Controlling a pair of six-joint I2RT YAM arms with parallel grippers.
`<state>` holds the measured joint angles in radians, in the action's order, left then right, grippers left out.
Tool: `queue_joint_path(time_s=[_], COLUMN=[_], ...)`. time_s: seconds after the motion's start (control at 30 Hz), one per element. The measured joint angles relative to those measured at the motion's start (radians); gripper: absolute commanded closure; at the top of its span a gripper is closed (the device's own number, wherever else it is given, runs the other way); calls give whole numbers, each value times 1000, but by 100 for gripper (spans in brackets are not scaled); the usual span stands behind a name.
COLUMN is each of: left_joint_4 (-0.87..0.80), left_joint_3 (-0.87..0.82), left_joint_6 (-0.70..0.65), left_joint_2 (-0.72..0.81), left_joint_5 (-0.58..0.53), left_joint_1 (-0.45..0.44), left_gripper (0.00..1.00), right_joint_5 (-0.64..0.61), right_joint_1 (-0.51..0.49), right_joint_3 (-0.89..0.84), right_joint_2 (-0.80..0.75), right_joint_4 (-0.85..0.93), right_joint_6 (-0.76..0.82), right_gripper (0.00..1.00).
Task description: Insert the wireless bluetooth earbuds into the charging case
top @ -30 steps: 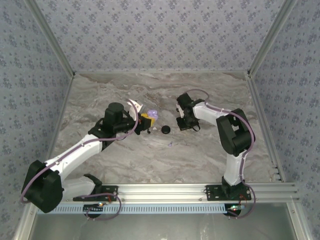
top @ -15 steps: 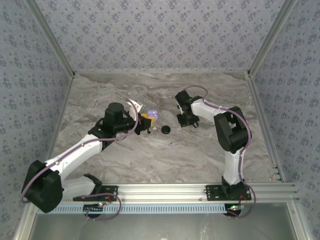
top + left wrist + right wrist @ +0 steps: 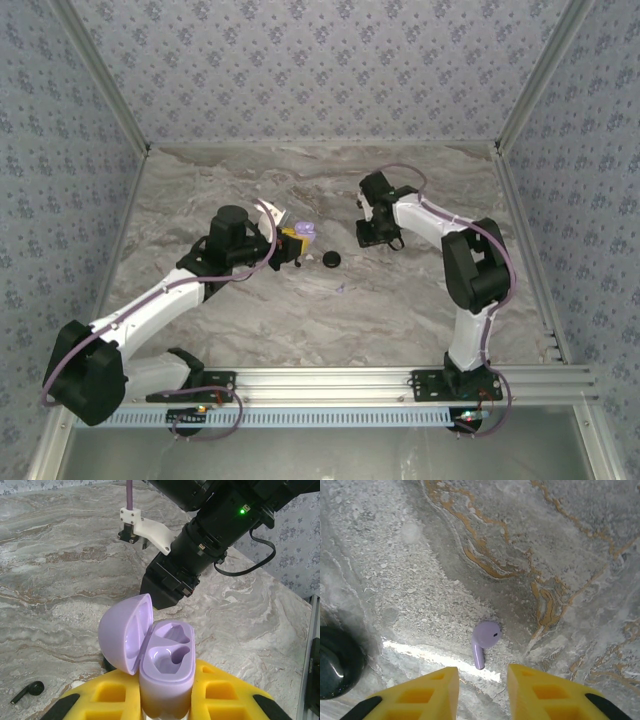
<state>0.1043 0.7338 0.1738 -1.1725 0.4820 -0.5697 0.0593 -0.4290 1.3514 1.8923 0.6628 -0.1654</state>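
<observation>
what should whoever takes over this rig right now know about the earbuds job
The left gripper is shut on the open lilac plastic charging case, held upright, both sockets empty.
The right gripper is open above a lilac stemmed earbud lying on the marble table, not gripping it.
A dark stemmed earbud lies on the table, lower left in the left wrist view.
Done: case open and held. Left: pick up and seat both earbuds.

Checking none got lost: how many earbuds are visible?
2. A purple earbud lies on the table before the right end effector; a dark earbud lies beside the held charging case.
</observation>
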Motion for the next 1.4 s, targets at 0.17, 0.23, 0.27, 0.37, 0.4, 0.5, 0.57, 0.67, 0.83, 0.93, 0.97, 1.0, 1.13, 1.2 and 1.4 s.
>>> queue_joint_path(time_s=[0.17, 0.23, 0.27, 0.37, 0.4, 0.5, 0.57, 0.67, 0.83, 0.93, 0.97, 1.0, 1.13, 1.2, 1.4], left_joint_4=[0, 0, 0, 0, 0, 0, 0, 0, 0, 0, 0, 0, 0, 0, 0], left_joint_3=[0, 0, 0, 0, 0, 0, 0, 0, 0, 0, 0, 0, 0, 0, 0], left_joint_6=[0, 0, 0, 0, 0, 0, 0, 0, 0, 0, 0, 0, 0, 0, 0], left_joint_2=[0, 0, 0, 0, 0, 0, 0, 0, 0, 0, 0, 0, 0, 0, 0], left_joint_5=[0, 0, 0, 0, 0, 0, 0, 0, 0, 0, 0, 0, 0, 0, 0], left_joint_1=[0, 0, 0, 0, 0, 0, 0, 0, 0, 0, 0, 0, 0, 0, 0], left_gripper=[83, 83, 83, 83, 83, 83, 83, 83, 83, 83, 83, 83, 83, 82, 83], right_joint_5=[24, 30, 33, 36, 36, 34, 34, 34, 24, 15, 12, 8, 6, 4, -11], right_joint_1=[8, 8, 8, 8, 8, 8, 8, 8, 8, 8, 8, 8, 7, 5, -2], right_joint_3=[26, 37, 42, 53, 58, 74, 85, 101, 116, 125, 128, 131, 143, 148, 167], right_joint_2=[22, 39, 48, 71, 77, 95, 105, 118, 133, 138, 140, 142, 156, 166, 187], right_joint_4=[13, 13, 15, 23, 26, 39, 47, 56, 71, 82, 82, 83, 90, 92, 106], right_joint_6=[-36, -54, -61, -79, -83, -91, -94, -98, -101, -101, -101, -101, -101, -101, -101], right_gripper=[58, 58, 58, 58, 58, 58, 59, 60, 61, 62, 61, 62, 63, 64, 64])
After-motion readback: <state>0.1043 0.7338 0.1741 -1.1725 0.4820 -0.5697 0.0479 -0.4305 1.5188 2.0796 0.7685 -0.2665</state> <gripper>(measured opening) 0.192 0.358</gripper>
